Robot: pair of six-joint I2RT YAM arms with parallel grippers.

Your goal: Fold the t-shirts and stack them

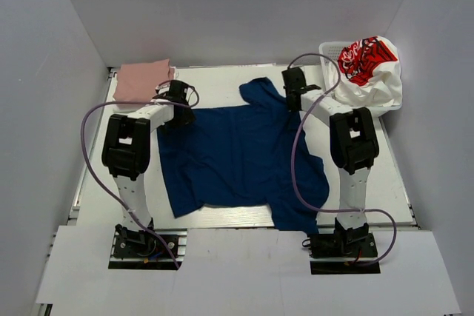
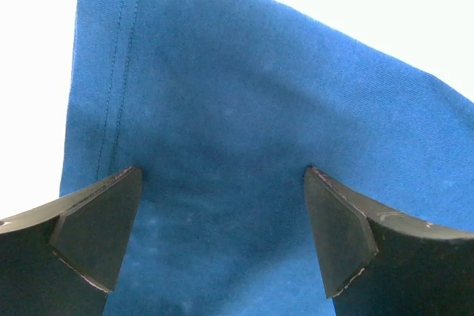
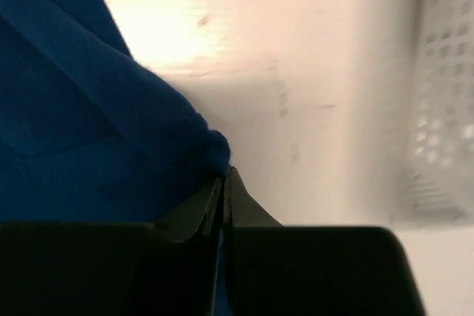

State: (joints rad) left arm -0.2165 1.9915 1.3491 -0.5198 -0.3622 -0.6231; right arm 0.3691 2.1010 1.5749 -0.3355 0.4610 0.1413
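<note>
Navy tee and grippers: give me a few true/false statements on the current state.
1. The navy tee lies spread on the table. True.
2. The left gripper is shut on the navy tee. False: its jaws stand open over the fabric.
3. The right gripper is shut on the navy tee's edge. True.
4. The pink tee sits in the basket. False: it lies folded at the table's far left corner; a white tee is in the basket.

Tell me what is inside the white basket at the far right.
A white t-shirt with a red graphic fills the basket, heaped above the rim and spilling over its side. Whatever lies beneath it is covered.
</note>
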